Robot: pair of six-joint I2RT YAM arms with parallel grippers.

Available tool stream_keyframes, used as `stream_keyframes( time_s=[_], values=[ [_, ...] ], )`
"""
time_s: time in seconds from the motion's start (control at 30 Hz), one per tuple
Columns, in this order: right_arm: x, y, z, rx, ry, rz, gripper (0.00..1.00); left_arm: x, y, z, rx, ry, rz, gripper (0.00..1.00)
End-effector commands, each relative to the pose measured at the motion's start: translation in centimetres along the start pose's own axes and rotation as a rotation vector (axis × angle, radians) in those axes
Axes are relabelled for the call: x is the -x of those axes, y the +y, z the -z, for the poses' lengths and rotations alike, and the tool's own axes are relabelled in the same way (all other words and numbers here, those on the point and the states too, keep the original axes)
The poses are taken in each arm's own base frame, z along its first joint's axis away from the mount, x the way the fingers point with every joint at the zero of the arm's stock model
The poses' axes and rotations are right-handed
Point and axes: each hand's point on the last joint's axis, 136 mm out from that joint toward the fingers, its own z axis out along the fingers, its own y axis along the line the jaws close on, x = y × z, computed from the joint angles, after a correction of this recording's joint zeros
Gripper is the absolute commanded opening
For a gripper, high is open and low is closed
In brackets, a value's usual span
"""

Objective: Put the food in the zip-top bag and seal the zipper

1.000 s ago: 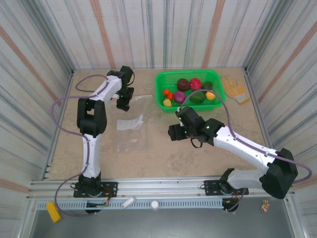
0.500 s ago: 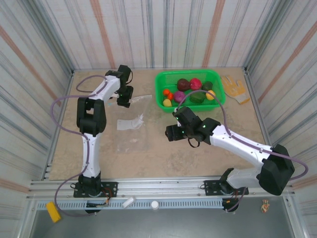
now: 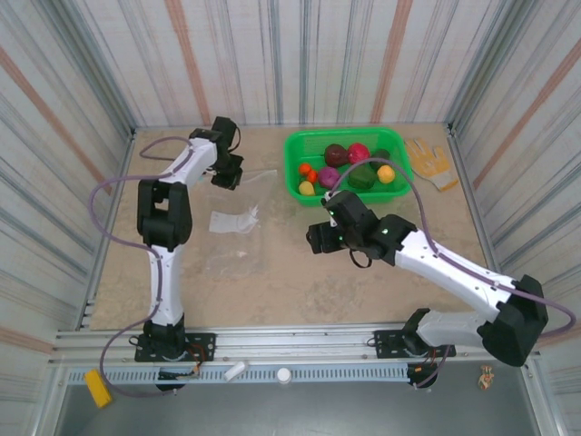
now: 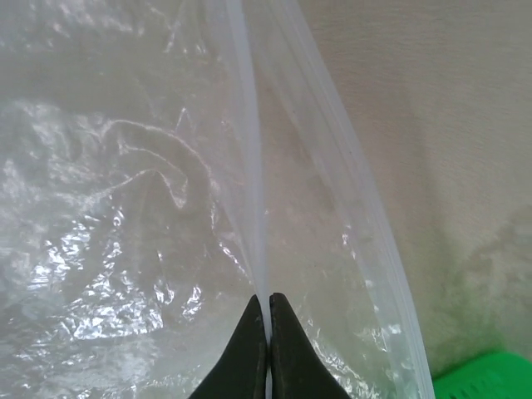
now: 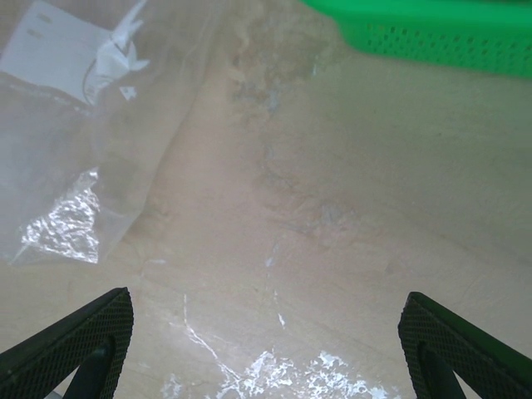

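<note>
Toy fruits and vegetables (image 3: 349,166) sit unbagged in the green mesh basket (image 3: 291,168); my left pincer (image 4: 268,337) pinches the mouth of the clear plastic bag (image 4: 125,216), right pincer (image 5: 262,314) gapes empty.

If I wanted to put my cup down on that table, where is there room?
The widest bare patch of table lies along the near edge, between the zip-top bag and the right arm. The far right is crowded: green basket with food, glove beside it.
</note>
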Motion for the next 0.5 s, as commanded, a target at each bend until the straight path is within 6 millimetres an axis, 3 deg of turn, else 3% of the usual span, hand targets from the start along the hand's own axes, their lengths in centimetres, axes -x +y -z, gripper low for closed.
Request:
stream_keyframes(
  time_s=[0.0, 0.1, 0.23, 0.33, 0.47],
  values=[
    [2.1, -0.4, 3.0, -0.022, -0.090, 0.032, 0.86, 0.1, -3.2, 7.9, -0.160, -0.049, -0.252, 0.00],
    [3.6, -0.2, 4.7, -0.012, -0.147, 0.046, 0.86, -1.9, -4.2, 12.8, -0.261, -0.071, -0.468, 0.00],
    [5.3, -0.3, 6.8, -0.005, -0.212, 0.050, 0.86, -7.2, -4.0, 17.8, -0.385, -0.026, -0.817, 0.00],
    [6.0, -0.9, 7.8, 0.016, -0.250, 0.016, 0.85, -11.6, -1.7, 20.4, -0.419, -0.002, -1.086, 0.00],
    [6.9, -0.1, 8.7, 0.213, -0.237, -0.132, 0.84, -16.0, 2.7, 21.4, -0.407, 0.017, -1.321, 0.01]
  ],
)
